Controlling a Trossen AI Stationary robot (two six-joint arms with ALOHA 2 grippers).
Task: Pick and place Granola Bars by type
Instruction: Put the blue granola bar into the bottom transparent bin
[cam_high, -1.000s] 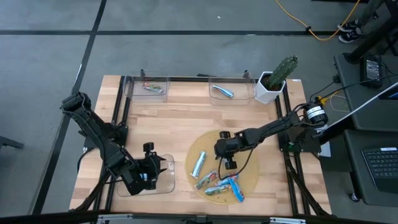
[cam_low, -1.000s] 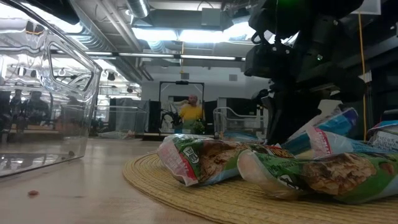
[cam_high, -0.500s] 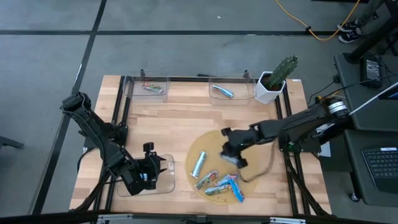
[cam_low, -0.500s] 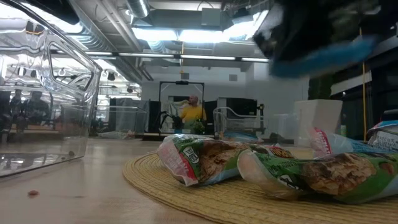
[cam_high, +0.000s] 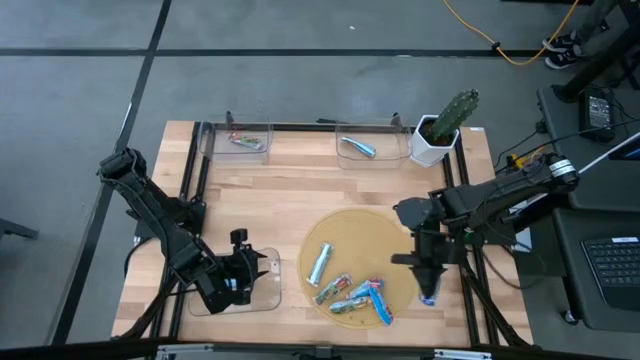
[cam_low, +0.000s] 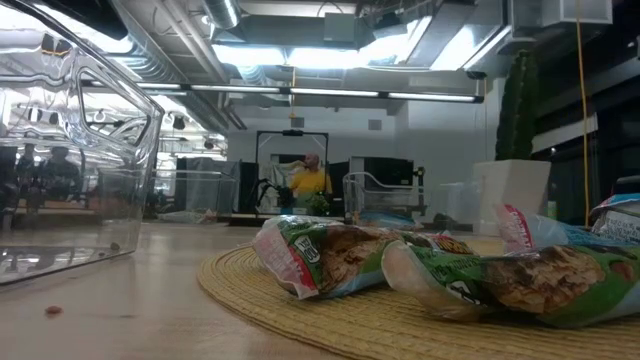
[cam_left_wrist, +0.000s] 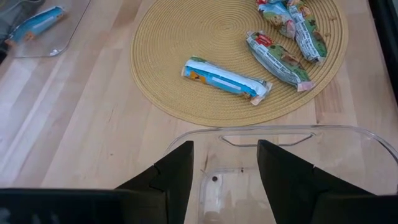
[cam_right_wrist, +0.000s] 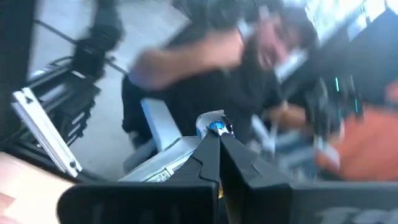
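My left tool (cam_high: 243, 268) hangs with its fingers parted and empty over a clear tray (cam_high: 262, 290) at the near left corner of the counter (cam_high: 290, 190); seen from that wrist, the tray's curved rim (cam_left_wrist: 280, 132) sits just past my two dark fingers (cam_left_wrist: 177, 171). Beside it, on the round woven mat (cam_high: 345, 240), lie the Granola Bars: a silver-and-blue one (cam_high: 319, 264) alone toward the mat's left, and green multicoloured ones (cam_high: 333, 291) bunched with blue ones (cam_high: 378, 300) at the mat's near edge. From counter height the green wrappers (cam_low: 330, 255) fill the foreground on the mat (cam_low: 400, 325).

My right tool (cam_high: 428, 283) hovers off the mat's right side, at the counter's right edge, fingers pinched together on a blue bar (cam_high: 428, 297), whose shiny tip (cam_right_wrist: 214, 126) pokes out between my fingers in the wrist view.

At the far edge, two more clear trays each hold one bar: a multicoloured one (cam_high: 245, 142) on the left, a silver one (cam_high: 357, 147) further right. A potted cactus (cam_high: 445, 125) stands at the far right corner. Across the room, a person in yellow (cam_low: 308, 178) is visible.
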